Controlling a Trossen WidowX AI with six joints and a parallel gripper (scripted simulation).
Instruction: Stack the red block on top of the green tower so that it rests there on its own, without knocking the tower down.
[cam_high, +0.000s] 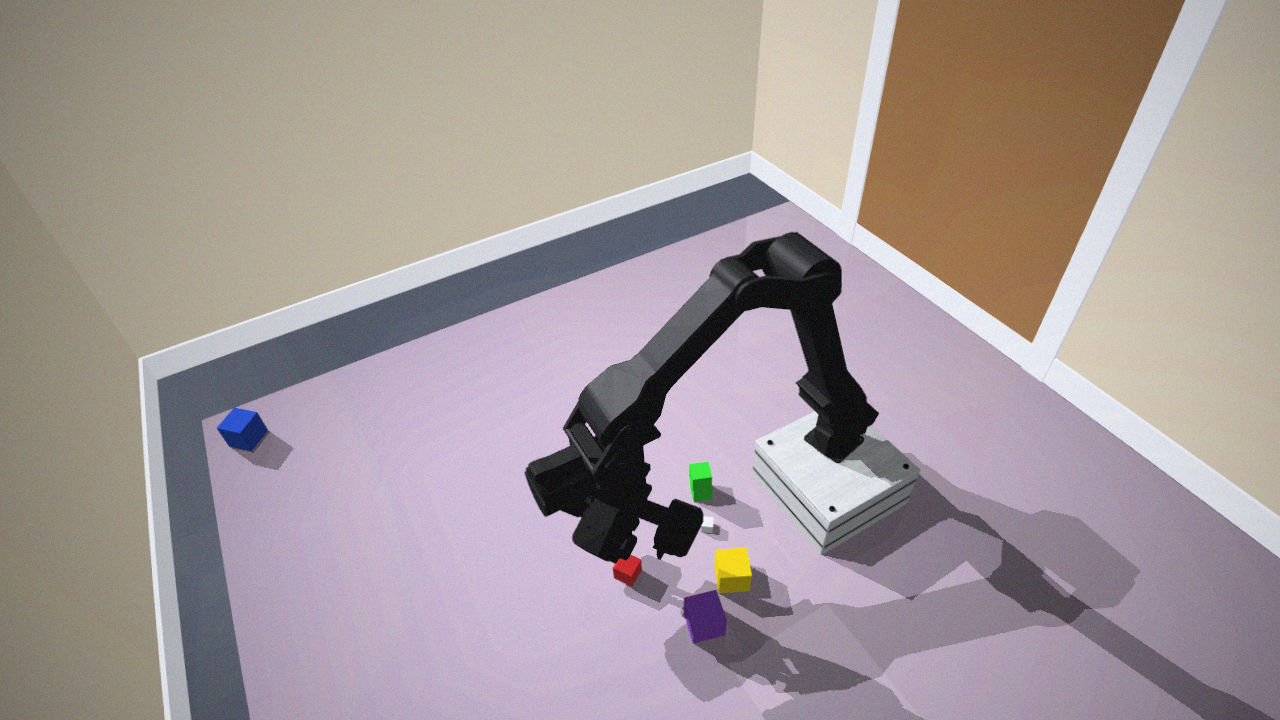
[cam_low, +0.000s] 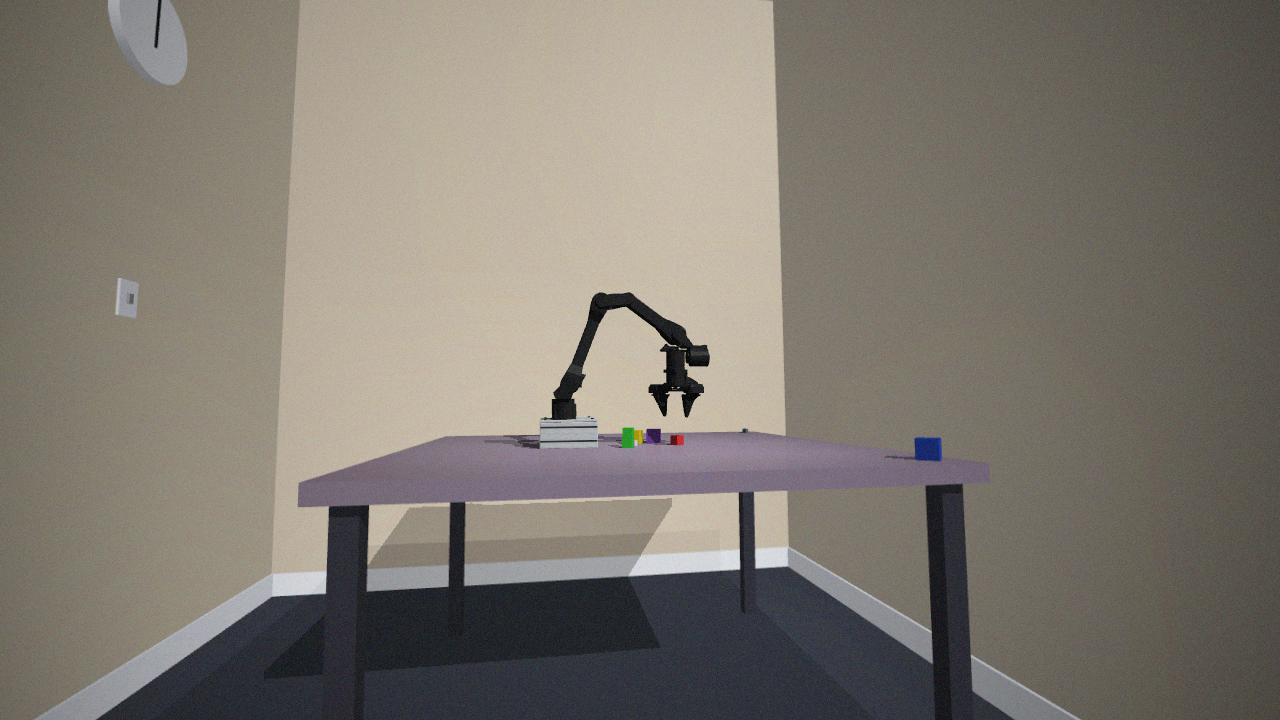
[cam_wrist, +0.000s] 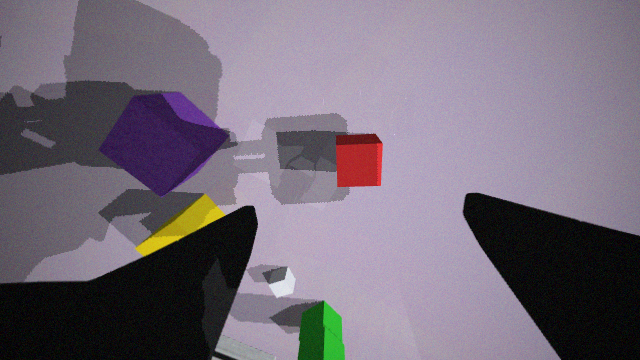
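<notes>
The red block (cam_high: 627, 570) (cam_low: 677, 439) (cam_wrist: 359, 165) lies on the table, apart from the other blocks. The green tower (cam_high: 701, 483) (cam_low: 628, 437) (cam_wrist: 322, 334) stands upright nearer the arm's base; a seam between two blocks shows in the wrist view, where its lower end is cut off by the frame edge. My gripper (cam_high: 643, 557) (cam_low: 675, 415) (cam_wrist: 356, 209) is open and empty, pointing down. It hangs well above the table, roughly over the red block. In the wrist view the red block lies between the fingers sideways, a little beyond the line of the fingertips.
A small white block (cam_high: 708, 524) (cam_wrist: 283, 282) lies beside the green tower. A yellow block (cam_high: 733, 570) (cam_wrist: 192, 220) and a purple block (cam_high: 705, 617) (cam_low: 653, 435) (cam_wrist: 160, 142) sit near the red block. A blue block (cam_high: 241, 429) (cam_low: 928, 448) lies near the far table corner.
</notes>
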